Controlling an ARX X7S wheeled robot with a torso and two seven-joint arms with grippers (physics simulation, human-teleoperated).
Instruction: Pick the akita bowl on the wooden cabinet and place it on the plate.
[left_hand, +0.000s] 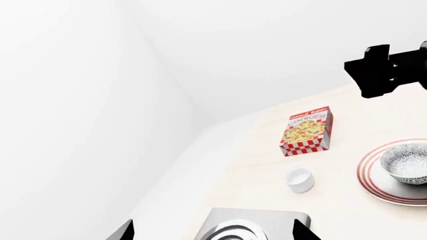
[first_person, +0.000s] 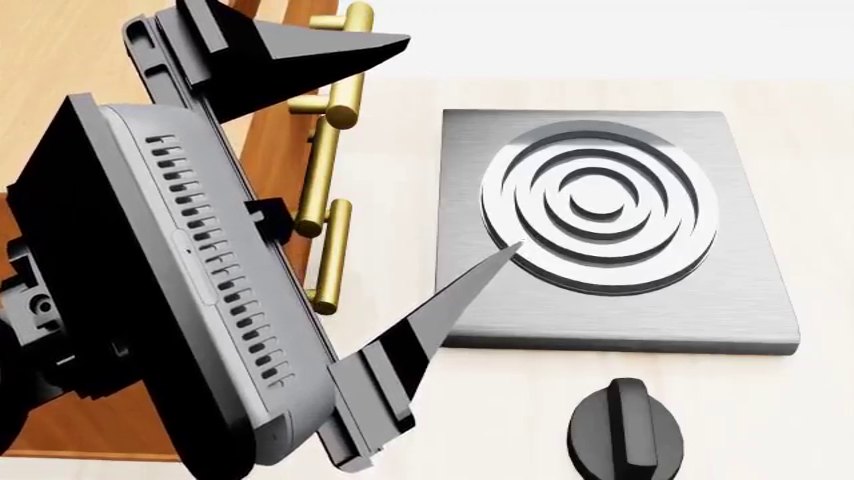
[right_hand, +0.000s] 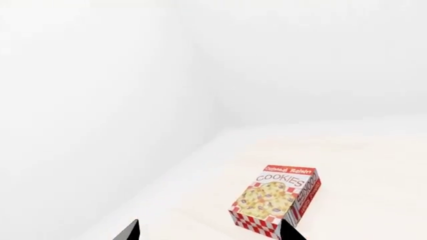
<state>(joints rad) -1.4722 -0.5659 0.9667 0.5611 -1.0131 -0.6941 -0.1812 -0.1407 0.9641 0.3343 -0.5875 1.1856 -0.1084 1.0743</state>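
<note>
Head view is mostly my left gripper (first_person: 434, 150), jaws spread wide and holding nothing, hanging over the wooden cabinet (first_person: 54, 60) edge beside the stove (first_person: 614, 225). Left wrist view shows the plate (left_hand: 373, 175) with the akita bowl (left_hand: 407, 162) already sitting in it — well apart from that claw. Right gripper (right_hand: 210, 232) — tips apart, empty, nearest the cookie box (right_hand: 277, 200).
</note>
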